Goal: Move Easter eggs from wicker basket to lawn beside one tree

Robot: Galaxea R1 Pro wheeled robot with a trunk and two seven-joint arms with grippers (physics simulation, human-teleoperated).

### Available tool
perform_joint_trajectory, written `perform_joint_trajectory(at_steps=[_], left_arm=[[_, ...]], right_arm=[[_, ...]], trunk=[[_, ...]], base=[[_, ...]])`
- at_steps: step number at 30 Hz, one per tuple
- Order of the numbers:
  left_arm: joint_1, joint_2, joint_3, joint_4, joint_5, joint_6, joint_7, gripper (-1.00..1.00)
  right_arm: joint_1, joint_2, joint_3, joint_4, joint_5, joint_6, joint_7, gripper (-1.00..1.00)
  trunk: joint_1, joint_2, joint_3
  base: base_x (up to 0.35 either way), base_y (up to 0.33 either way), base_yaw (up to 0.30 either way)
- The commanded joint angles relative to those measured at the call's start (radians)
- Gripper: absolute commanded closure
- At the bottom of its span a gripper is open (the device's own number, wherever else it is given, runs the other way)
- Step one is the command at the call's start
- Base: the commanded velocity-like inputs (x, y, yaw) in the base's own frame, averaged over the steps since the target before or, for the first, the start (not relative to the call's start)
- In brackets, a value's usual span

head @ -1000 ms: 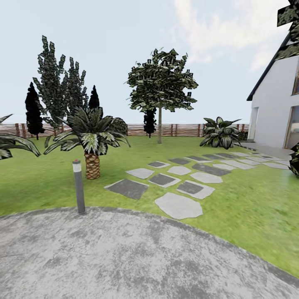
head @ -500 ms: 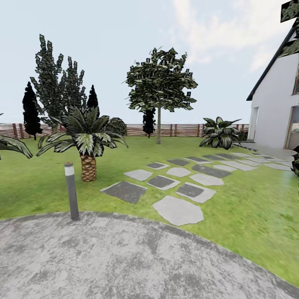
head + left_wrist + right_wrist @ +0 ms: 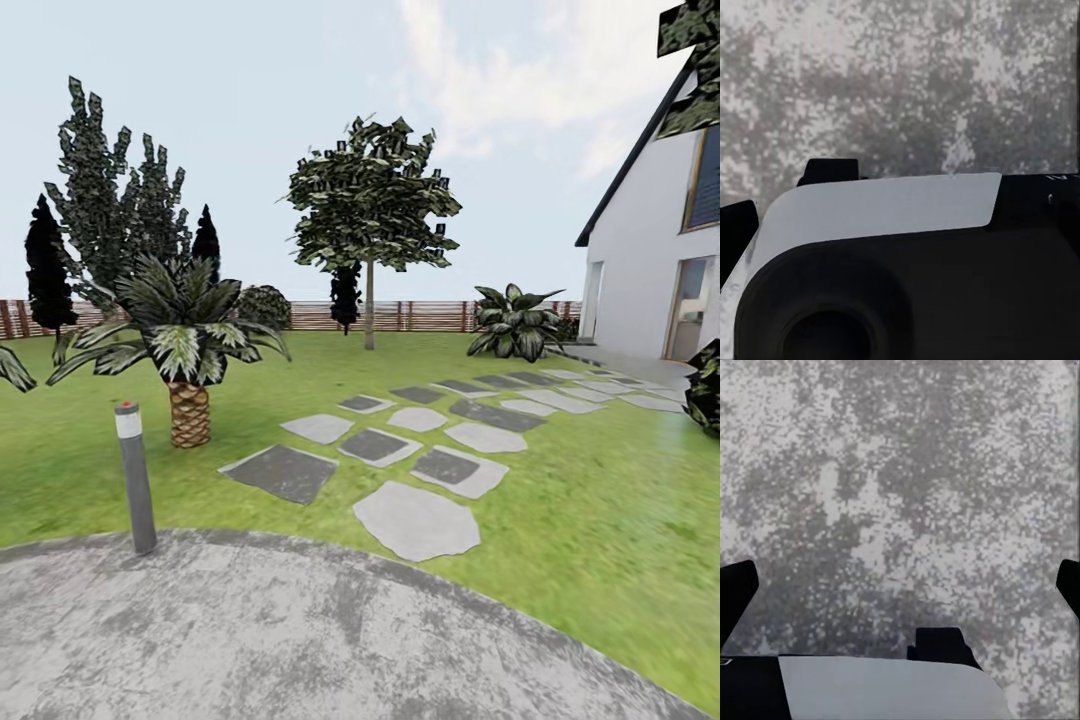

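Where lawn [image 3: 600, 520] spreads, perhaps fifteen stepping stones [image 3: 417, 520]

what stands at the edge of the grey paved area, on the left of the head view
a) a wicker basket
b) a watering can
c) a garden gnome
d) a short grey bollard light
d: a short grey bollard light rises where the grey paving meets the lawn, in front of the short palm.

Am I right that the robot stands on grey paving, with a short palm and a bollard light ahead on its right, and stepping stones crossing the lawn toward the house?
Not quite: the head view shows the short palm and bollard light ahead on its left. The grey paving, the stepping stones, the lawn and the house are as you say.
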Motion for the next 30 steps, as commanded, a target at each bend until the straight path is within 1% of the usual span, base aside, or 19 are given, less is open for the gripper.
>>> perform_joint_trajectory(at_steps=[1, 9, 19, 30], left_arm=[[0.0, 0.0, 0.001, -0.001, 0.004, -0.001, -0.003, -1.0], [0.0, 0.0, 0.001, -0.001, 0.004, -0.001, -0.003, -1.0], [0.0, 0.0, 0.001, -0.001, 0.004, -0.001, -0.003, -1.0], [0.0, 0.0, 0.001, -0.001, 0.004, -0.001, -0.003, -1.0]], right_arm=[[-0.001, 0.0, -0.002, 0.001, 0.0, -0.003, 0.0, -1.0], [-0.001, 0.0, -0.002, 0.001, 0.0, -0.003, 0.0, -1.0], [-0.001, 0.0, -0.002, 0.001, 0.0, -0.003, 0.0, -1.0], [-0.001, 0.0, -0.002, 0.001, 0.0, -0.003, 0.0, -1.0]], trunk=[[0.001, 0.0, -0.001], [0.001, 0.0, 0.0], [0.001, 0.0, 0.008], [0.001, 0.0, 0.01]], base=[[0.317, -0.075, -0.008], [0.317, -0.075, -0.009], [0.317, -0.075, -0.128], [0.317, -0.075, -0.025]])
